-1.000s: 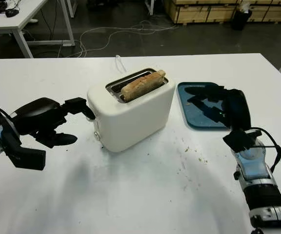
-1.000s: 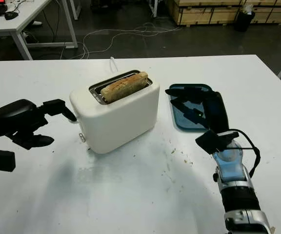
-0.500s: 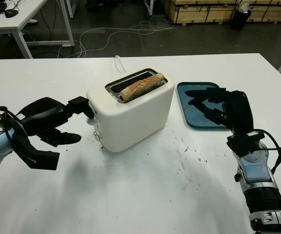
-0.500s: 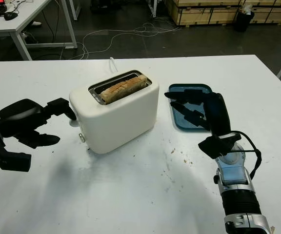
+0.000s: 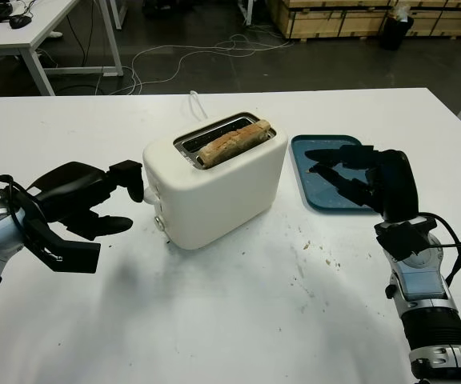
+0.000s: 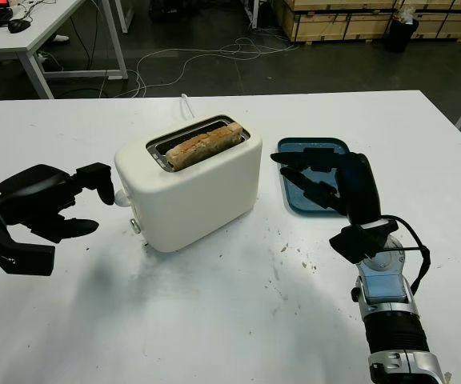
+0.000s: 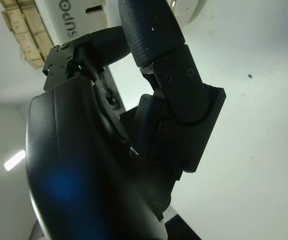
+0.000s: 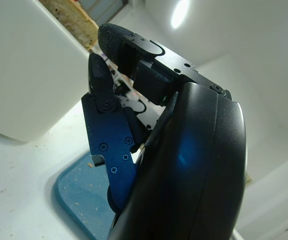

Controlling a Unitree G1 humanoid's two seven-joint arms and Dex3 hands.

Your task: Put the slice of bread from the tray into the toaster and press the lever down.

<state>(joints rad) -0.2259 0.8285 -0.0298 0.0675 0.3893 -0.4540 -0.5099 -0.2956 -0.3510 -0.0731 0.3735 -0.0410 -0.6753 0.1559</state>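
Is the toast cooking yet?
Almost. The bread is already in the toaster, and the tray has none left. The left hand is at the toaster's lever end; I can't tell if the lever is down. The right hand hovers open over the tray.

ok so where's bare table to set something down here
The widest bare stretch is the near table in front of the toaster, between both arms. Behind the toaster is also bare. It is crowded at the left hand by the toaster's end, and at the right hand over the tray.

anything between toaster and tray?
Nothing: bare white table separates toaster from tray, seen from the left eye view.
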